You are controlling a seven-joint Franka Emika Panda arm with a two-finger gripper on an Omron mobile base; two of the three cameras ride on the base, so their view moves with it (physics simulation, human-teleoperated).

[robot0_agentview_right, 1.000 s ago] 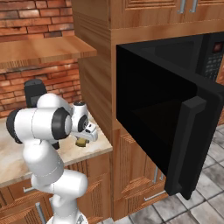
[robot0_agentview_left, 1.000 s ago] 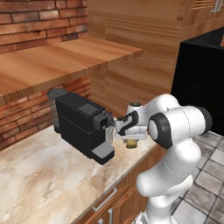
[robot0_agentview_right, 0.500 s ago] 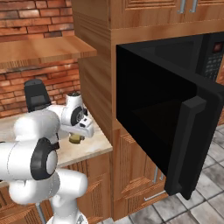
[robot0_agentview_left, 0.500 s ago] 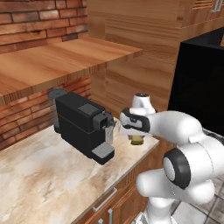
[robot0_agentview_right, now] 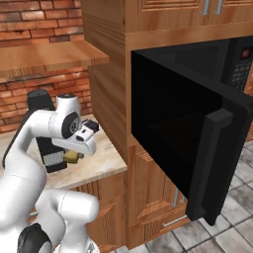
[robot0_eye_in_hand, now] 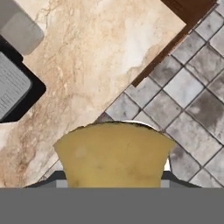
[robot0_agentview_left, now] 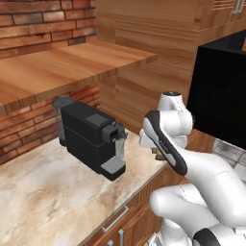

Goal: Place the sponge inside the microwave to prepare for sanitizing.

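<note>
The small mustard-yellow, soft-edged sponge (robot0_eye_in_hand: 114,154) sits right at the bottom of the hand view, wide and close to the lens, held off the marble counter (robot0_eye_in_hand: 87,65). The two finger tips show on either side of it; from its place between them they are closed on it at a middling width. In the left base view only a sliver of the sponge (robot0_agentview_left: 158,153) peeps out beneath the white arm, whose forearm hides the gripper. In the right base view the sponge (robot0_agentview_right: 72,156) shows as a yellow patch under the white hand, just beside the base of the black box-shaped coffee machine (robot0_agentview_right: 45,143), which the arm largely covers.

The coffee machine (robot0_agentview_left: 91,135) stands clear in the left base view, its grey drip tray pointing toward the counter's front edge. In the hand view only a cut-off corner of its tray and body shows at the left.

The sponge hangs near the counter's front edge: in the hand view the grey tiled floor (robot0_eye_in_hand: 192,92) lies directly behind it, and the pale stone runs up and left from there. The large black built-in microwave (robot0_agentview_right: 197,99) is to the right, past a tall wooden cabinet side, with its dark glass door (robot0_agentview_right: 188,148) swung out toward the camera and the cavity open behind it. Its keypad is partly cut off at the frame's right edge. Between the counter's end and the open door there is free air above the floor.
</note>
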